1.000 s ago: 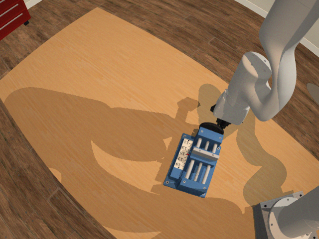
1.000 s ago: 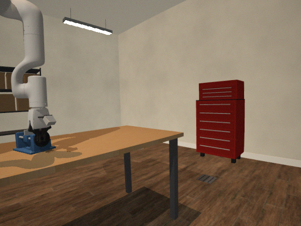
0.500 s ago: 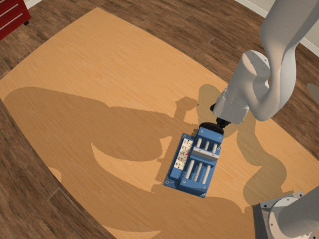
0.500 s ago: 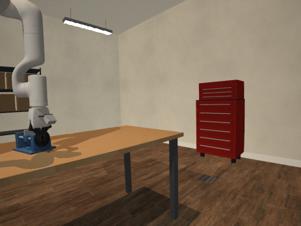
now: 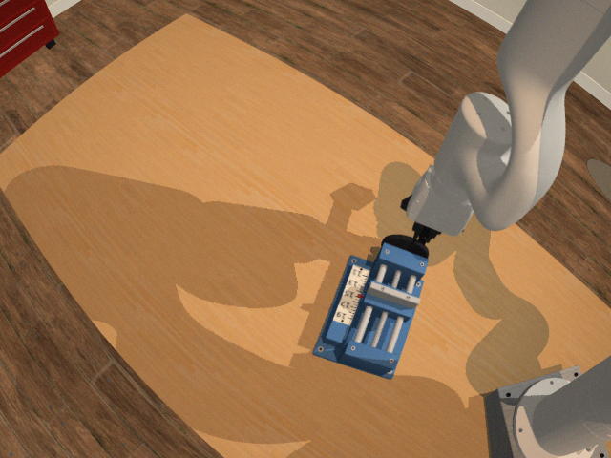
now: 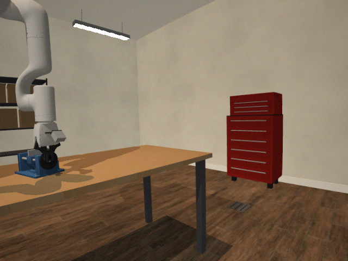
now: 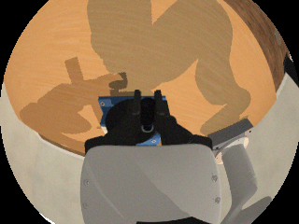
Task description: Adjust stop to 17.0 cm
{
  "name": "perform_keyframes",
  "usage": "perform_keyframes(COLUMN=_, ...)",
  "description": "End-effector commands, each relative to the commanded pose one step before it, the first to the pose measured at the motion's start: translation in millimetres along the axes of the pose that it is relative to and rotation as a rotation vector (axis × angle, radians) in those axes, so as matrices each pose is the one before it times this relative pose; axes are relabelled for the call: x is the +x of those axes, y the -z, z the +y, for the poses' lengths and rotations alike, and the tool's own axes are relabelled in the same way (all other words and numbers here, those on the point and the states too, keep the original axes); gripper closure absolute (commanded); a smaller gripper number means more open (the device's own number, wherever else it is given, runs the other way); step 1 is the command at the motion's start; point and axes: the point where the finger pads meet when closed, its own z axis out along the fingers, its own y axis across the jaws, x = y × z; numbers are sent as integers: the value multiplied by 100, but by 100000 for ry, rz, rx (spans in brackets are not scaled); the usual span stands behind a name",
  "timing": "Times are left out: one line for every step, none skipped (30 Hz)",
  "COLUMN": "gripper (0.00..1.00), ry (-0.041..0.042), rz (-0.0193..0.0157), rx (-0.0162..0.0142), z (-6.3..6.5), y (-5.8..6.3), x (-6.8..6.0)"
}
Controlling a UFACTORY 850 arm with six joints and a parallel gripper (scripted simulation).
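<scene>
A blue slide fixture (image 5: 370, 314) lies on the wooden table, with three white rails, a grey stop (image 5: 394, 294) across them and a white scale (image 5: 354, 296) along its left side. A small red pointer (image 5: 359, 296) on the stop sits near the middle of the scale; the numbers are too small to read surely. A black handwheel (image 5: 405, 243) stands at the fixture's far end. My gripper (image 5: 423, 235) is shut on the handwheel from above. In the exterior view the gripper (image 6: 47, 150) grips the wheel (image 6: 48, 162). In the wrist view the black fingers close over the dark wheel (image 7: 137, 121).
The arm's grey base (image 5: 537, 419) stands at the table's near right corner. A red tool chest (image 6: 254, 137) stands against the far wall, away from the table. Shelves with boxes (image 6: 8, 109) are behind the arm.
</scene>
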Motion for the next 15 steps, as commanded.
perform_keyframes(gripper=94, ry=4, rz=-218, rx=-129, z=-296, y=269, x=53)
perform_keyframes(gripper=94, ry=0, rz=-8, rx=1, z=-67, y=59, x=-2)
perform_keyframes(gripper=94, ry=0, rz=9, rx=-1, z=-91, y=58, x=3)
perform_keyframes(gripper=94, ry=0, rz=0, rx=0, z=0, y=0, x=0)
perform_keyframes(gripper=94, ry=0, rz=0, rx=0, z=0, y=0, x=0)
perform_keyframes(gripper=94, ry=0, rz=4, rx=-1, z=-93, y=59, x=1)
perform_keyframes(gripper=94, ry=0, rz=0, rx=0, z=-94, y=60, x=0)
perform_keyframes(gripper=94, ry=0, rz=-6, rx=1, z=-96, y=61, x=-2)
perform_keyframes(gripper=94, ry=0, rz=-6, rx=1, z=-106, y=61, x=-2)
perform_keyframes(gripper=94, ry=0, rz=7, rx=-1, z=-137, y=56, x=2)
perform_keyframes(gripper=94, ry=0, rz=1, rx=0, z=-139, y=58, x=0)
perform_keyframes(gripper=94, ry=0, rz=-6, rx=1, z=-142, y=59, x=-2)
perform_keyframes(gripper=94, ry=0, rz=1, rx=0, z=-179, y=50, x=1)
perform_keyframes(gripper=94, ry=0, rz=2, rx=0, z=-203, y=45, x=1)
perform_keyframes(gripper=94, ry=0, rz=-7, rx=1, z=-207, y=46, x=-2)
